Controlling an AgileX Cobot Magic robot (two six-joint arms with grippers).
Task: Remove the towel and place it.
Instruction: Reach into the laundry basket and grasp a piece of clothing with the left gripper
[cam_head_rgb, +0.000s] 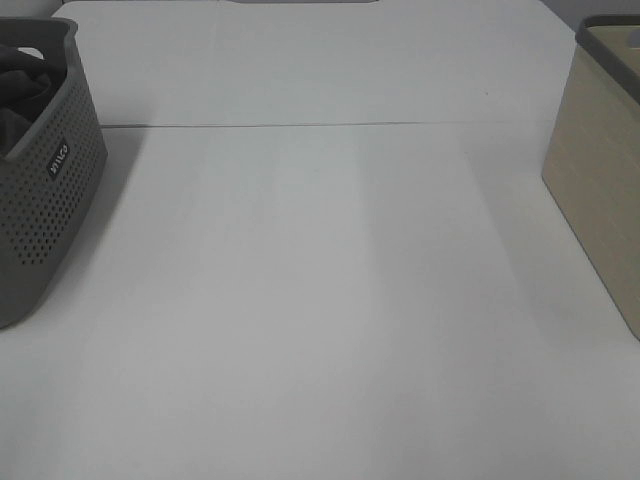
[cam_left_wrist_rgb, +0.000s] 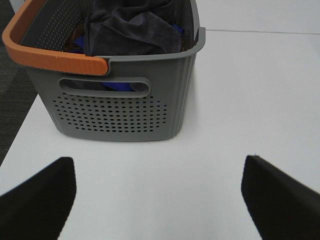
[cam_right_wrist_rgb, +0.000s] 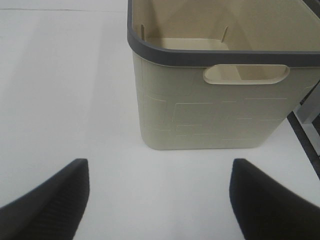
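The dark charcoal towel (cam_left_wrist_rgb: 132, 30) lies bunched inside a grey perforated basket (cam_left_wrist_rgb: 120, 110) with an orange handle (cam_left_wrist_rgb: 50, 55). The exterior high view shows that basket (cam_head_rgb: 45, 180) at the far left, with dark cloth (cam_head_rgb: 22, 85) inside. My left gripper (cam_left_wrist_rgb: 157, 200) is open, its black fingers (cam_left_wrist_rgb: 37, 197) wide apart over the white table, short of the basket. My right gripper (cam_right_wrist_rgb: 160, 200) is open too, facing a beige basket (cam_right_wrist_rgb: 220, 110) whose inside looks bare. Neither gripper appears in the exterior high view.
A bit of blue cloth (cam_left_wrist_rgb: 120, 86) shows through the grey basket's handle slot. The beige basket (cam_head_rgb: 600, 170) stands at the right edge of the white table (cam_head_rgb: 320, 300). A seam (cam_head_rgb: 320, 125) crosses the table farther back.
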